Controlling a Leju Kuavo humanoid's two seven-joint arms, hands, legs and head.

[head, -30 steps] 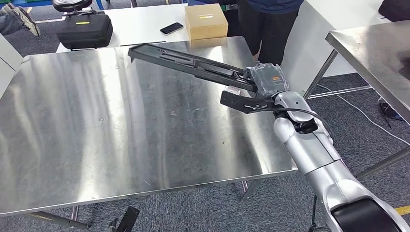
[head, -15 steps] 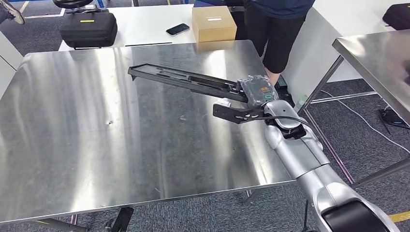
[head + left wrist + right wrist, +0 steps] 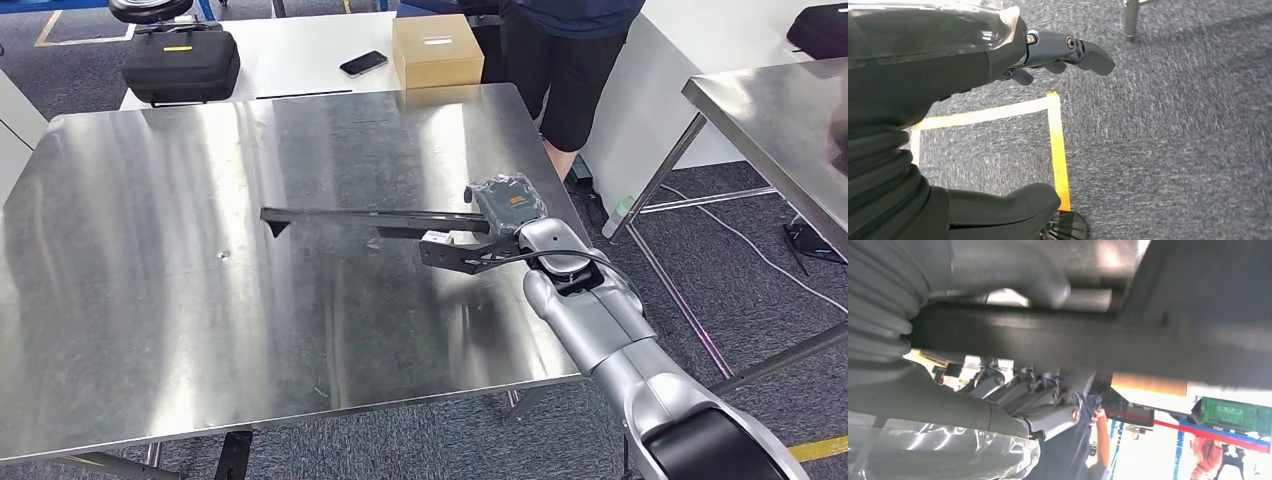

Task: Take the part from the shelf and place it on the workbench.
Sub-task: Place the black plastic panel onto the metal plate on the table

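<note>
Head view: right robot hand sits over the steel bench at about 3 o'clock of its top, fingers wrapped around the near end of the part, a long black rail-like bracket. The part runs out toward 9 o'clock from the hand, roughly level, its far tip ending in a small downward hook over the middle of the bench; whether it touches the surface, cannot tell. Right wrist view: dark fingers curl under the black bar, thumb pressed over it. Left robot hand hangs above grey carpet marked with yellow tape, fingers loosely apart, holding nothing. Beyond the bench at 12 o'clock, a white table carries a black case, a phone and a cardboard box. A person in dark clothes stands at 1 o'clock, beside the bench's far corner. A second steel table lies at 2 o'clock.
</note>
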